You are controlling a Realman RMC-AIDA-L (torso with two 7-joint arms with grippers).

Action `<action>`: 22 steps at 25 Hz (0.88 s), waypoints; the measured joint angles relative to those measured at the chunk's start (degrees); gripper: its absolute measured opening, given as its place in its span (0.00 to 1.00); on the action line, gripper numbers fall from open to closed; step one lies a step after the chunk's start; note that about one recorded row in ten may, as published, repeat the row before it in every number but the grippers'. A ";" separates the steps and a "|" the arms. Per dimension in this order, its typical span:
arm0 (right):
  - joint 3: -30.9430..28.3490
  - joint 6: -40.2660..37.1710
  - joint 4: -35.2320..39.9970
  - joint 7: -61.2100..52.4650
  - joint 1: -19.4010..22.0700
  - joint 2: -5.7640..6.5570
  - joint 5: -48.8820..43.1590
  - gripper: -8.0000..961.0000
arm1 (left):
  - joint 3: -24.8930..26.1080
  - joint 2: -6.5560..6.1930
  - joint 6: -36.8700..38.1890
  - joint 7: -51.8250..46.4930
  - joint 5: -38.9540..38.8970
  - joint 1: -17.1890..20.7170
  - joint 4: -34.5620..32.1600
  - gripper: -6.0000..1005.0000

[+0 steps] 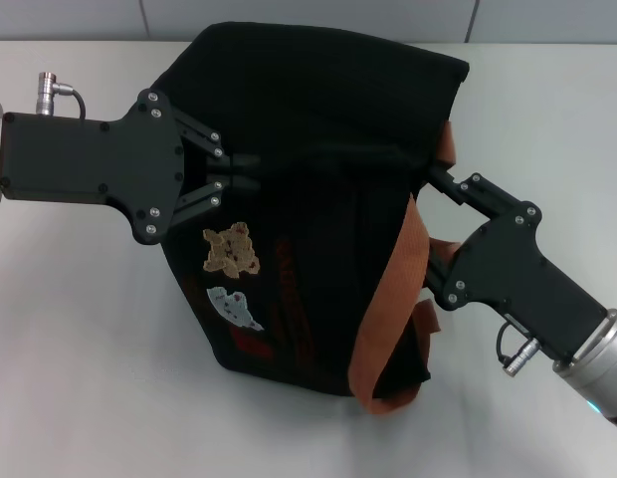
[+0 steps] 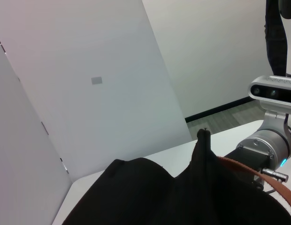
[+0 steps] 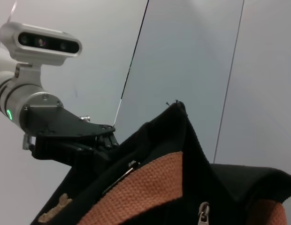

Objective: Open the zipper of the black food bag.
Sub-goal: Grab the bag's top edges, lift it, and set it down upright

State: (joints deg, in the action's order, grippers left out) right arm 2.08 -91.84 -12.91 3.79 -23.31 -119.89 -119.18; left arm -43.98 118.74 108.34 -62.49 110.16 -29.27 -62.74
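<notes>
The black food bag [image 1: 318,119] lies on its side in the middle of the white table, its bear and white animal patches facing up. My left gripper [image 1: 244,171] reaches in from the left and is shut on the bag's top fabric. My right gripper [image 1: 435,177] comes from the right and is part open at the bag's end beside the orange-brown strap [image 1: 393,289]. A small silver zipper pull [image 3: 202,213] hangs close by in the right wrist view. Farther off, a second silver tab [image 3: 132,165] sits near the left gripper [image 3: 105,140]. The zipper line itself is hard to make out.
The white table [image 1: 80,349] shows on both sides of the bag and in front of it. Grey wall panels stand behind the table's far edge. The right arm's wrist [image 2: 270,145] appears beyond the bag [image 2: 150,197] in the left wrist view.
</notes>
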 joint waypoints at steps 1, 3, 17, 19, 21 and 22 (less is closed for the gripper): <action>-0.21 0.19 -0.14 0.13 -0.07 0.00 0.00 0.50 | 0.00 0.00 0.00 0.00 0.00 0.00 0.02 0.08; -0.83 0.34 -0.40 0.28 -0.16 0.00 0.01 0.50 | -0.02 0.00 -0.05 0.01 0.00 -0.02 0.26 0.08; -3.88 0.01 -1.23 2.04 0.50 0.00 0.01 0.38 | -1.31 0.00 -0.99 0.25 0.00 -0.15 0.87 0.08; -4.35 0.11 -1.48 2.78 0.48 0.00 0.01 0.38 | -1.91 0.00 -1.35 0.26 -0.02 -0.17 1.15 0.08; -4.53 0.20 -1.77 3.84 0.46 0.00 0.01 0.38 | -2.31 0.00 -1.64 0.27 -0.04 -0.18 1.42 0.08; -4.53 0.23 -1.94 4.58 0.46 0.00 0.01 0.38 | -2.43 0.00 -1.71 0.27 -0.04 -0.18 1.49 0.08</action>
State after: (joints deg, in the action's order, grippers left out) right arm -2.45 -91.61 -14.84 8.37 -22.85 -119.88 -119.17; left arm -46.41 118.74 106.63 -62.22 110.12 -29.45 -61.26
